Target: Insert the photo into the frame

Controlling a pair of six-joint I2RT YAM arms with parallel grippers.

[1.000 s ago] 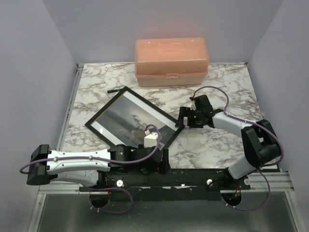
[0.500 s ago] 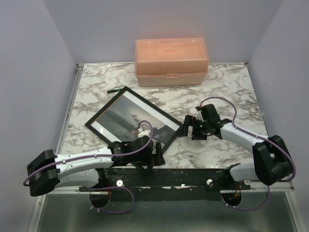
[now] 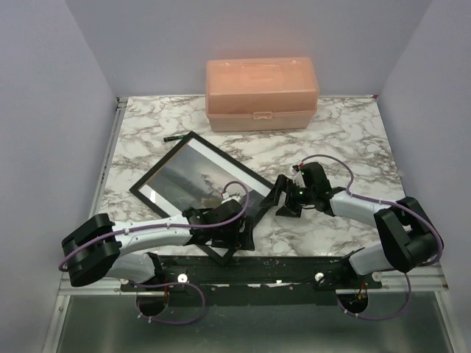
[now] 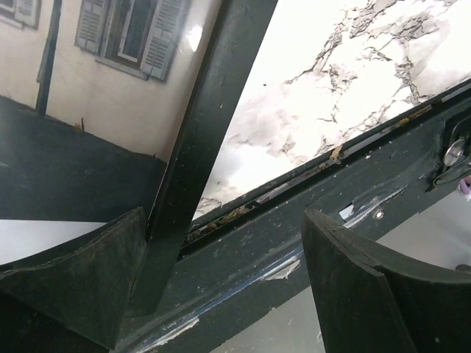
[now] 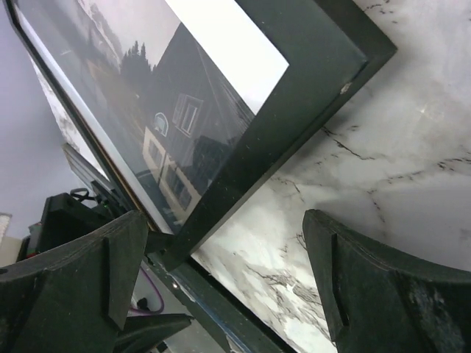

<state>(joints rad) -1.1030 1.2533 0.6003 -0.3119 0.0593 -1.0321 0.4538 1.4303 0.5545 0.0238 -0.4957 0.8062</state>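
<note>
The frame lies flat on the marble table, turned like a diamond, black side up. It sits left of the middle, and its near corner reaches the table's near edge. The photo is inside it, picture side up, showing a grey road and a pale house.

The left gripper is low at the frame's near corner. Its fingers are spread wide, with one just beside the black edge, and hold nothing. The right gripper is at the frame's right corner, spread wide too and holding nothing.

A peach plastic box stands at the far edge. A small dark pen lies just beyond the frame's far corner.
</note>
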